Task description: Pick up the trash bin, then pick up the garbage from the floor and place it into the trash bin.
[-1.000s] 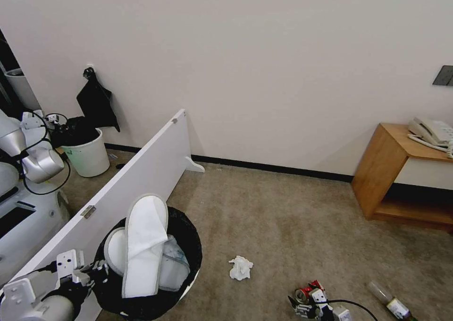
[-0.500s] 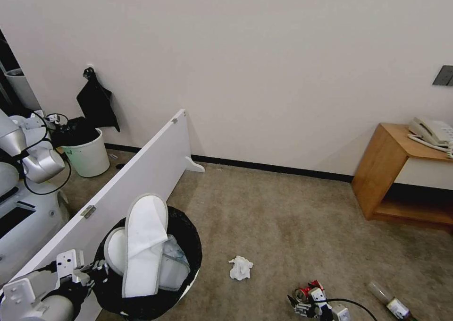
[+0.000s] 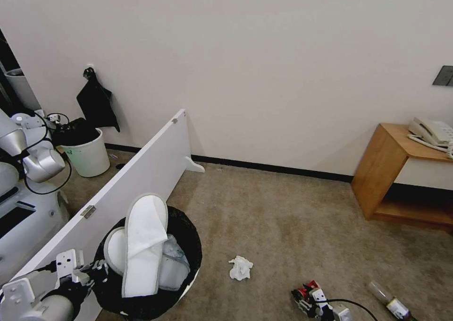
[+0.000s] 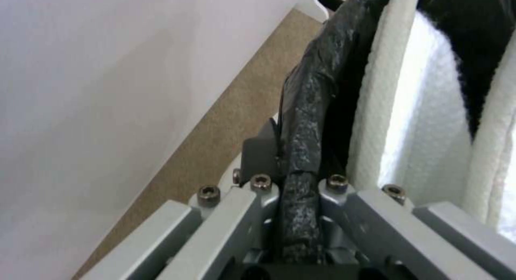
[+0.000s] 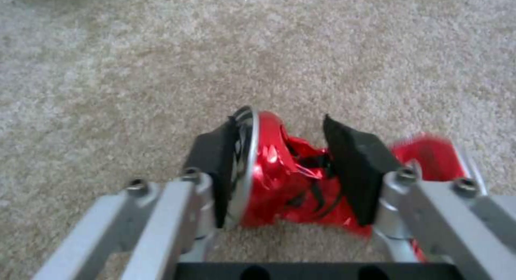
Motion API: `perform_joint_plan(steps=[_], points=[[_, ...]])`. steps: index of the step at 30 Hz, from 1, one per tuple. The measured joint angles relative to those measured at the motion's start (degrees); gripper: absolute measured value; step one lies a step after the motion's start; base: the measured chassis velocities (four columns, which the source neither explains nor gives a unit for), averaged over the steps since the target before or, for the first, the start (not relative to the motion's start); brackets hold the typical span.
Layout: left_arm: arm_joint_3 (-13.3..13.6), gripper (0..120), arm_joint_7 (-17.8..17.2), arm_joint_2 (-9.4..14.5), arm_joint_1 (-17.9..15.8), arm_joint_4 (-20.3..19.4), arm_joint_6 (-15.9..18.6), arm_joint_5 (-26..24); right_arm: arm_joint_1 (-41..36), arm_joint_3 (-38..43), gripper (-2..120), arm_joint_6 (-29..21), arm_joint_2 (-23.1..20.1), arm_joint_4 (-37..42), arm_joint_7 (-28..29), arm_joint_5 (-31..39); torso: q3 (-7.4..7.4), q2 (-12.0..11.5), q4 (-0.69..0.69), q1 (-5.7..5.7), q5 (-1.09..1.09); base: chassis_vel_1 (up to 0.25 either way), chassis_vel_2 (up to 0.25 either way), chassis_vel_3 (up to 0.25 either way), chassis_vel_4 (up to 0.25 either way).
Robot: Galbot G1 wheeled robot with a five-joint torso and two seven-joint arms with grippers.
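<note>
Black-lined bin [image 3: 181, 245] w/ slippers [image 3: 141, 245] — tissue [image 3: 240, 267], crushed red can [image 5: 285, 183] on carpet

Your beige carpeted floor [image 3: 283, 217] fills the lower half of the head view. A crumpled white tissue [image 3: 240, 267] lies on it at lower centre, and a clear bottle [image 3: 389, 302] lies on its side at lower right. A crushed red can [image 5: 285, 179] sits low on the carpet between them. At right, a wooden side table [image 3: 401, 170] stands on the floor; at left, a plain white bin [image 3: 89, 158] stands against the wall.
</note>
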Motion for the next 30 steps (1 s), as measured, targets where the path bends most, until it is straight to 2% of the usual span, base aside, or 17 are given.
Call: perform_joint_plan(steps=[1,4,7,12,30], points=[[-0.01,2,0.01,0.01,0.0,0.0,0.0,-0.01,0.0,0.01,33,0.01,0.02,-0.05,-0.02,0.02,0.0,0.0,0.0,0.0,0.0,0.0,0.0,0.0,0.0],[-0.04,2,0.01,0.02,0.01,0.0,0.0,-0.04,0.02,-0.01,30,0.02,0.04,-0.09,-0.04,0.02,0.0,0.0,0.0,0.0,0.0,0.0,0.0,0.0,0.0],[-0.08,2,0.04,0.04,0.06,-0.01,0.0,-0.07,0.09,0.03,21,0.05,0.03,-0.12,-0.08,0.03,0.0,0.0,0.03,0.0,0.02,0.0,0.0,0.0,0.0],[-0.07,2,0.04,-0.01,0.04,-0.04,0.0,-0.07,-0.15,0.09,15,0.06,-0.16,-0.05,-0.14,0.02,0.0,0.0,0.02,0.0,0.02,0.0,0.0,0.0,0.0],[-0.06,2,0.06,-0.02,0.07,-0.08,-0.02,-0.16,-0.45,0.19,15,0.08,-0.13,0.0,-0.17,-0.02,0.0,0.0,0.0,0.0,0.01,0.0,0.0,0.0,0.0]])
